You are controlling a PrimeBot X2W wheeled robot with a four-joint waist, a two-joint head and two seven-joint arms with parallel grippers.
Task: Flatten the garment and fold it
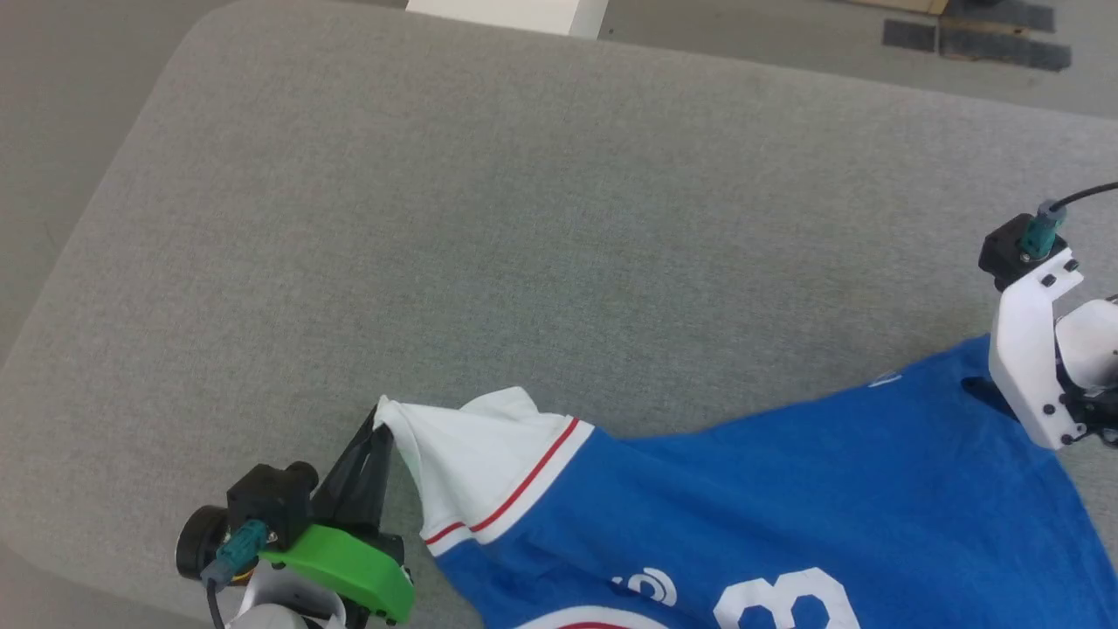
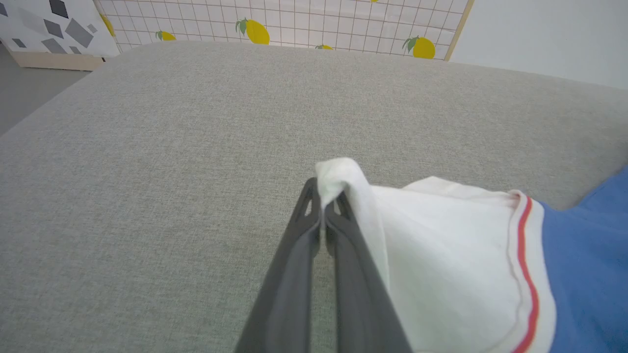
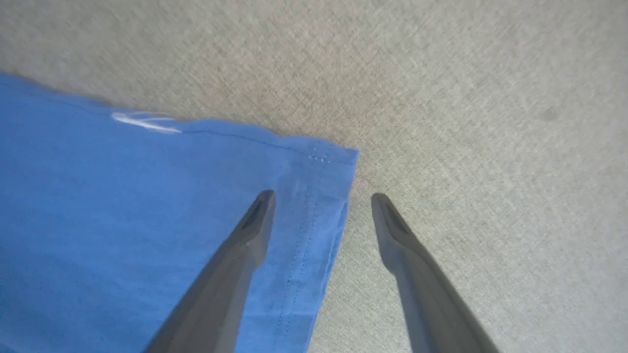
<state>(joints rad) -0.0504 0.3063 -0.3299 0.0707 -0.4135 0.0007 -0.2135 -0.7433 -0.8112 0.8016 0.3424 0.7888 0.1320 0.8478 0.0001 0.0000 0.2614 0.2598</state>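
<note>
1. Surface: grey fabric-covered table [image 1: 437,218], mostly bare. A lemon-print grid panel [image 2: 255,30] stands behind it.
2. The garment [image 1: 786,507] is a blue T-shirt on the near right part of the table. It isn't flat yet and runs off the head view's bottom edge. Its white sleeve [image 1: 489,463] is drawn out to my left.
3. My left gripper [image 2: 324,196] is clamped on the sleeve tip, with cloth bunched over the fingertips.
4. My right gripper [image 3: 321,196] has its fingers spread wide and holds nothing. It straddles the hem corner [image 3: 338,162], one finger over blue cloth and the other over bare table. I can't tell if they touch.
5. Risk: the left grip is only on a small pinch at the tip, so a hard pull could slip it out.
6. Risk: if the right closes off the hem line it could catch one layer or miss, and the stretch would go skewed.
7. Views: the left wrist view shows the pinch itself. The right wrist view shows the hem stitching and the finger gap. The head view shows the span between both ends and the white numeral [image 1: 786,603].
</note>
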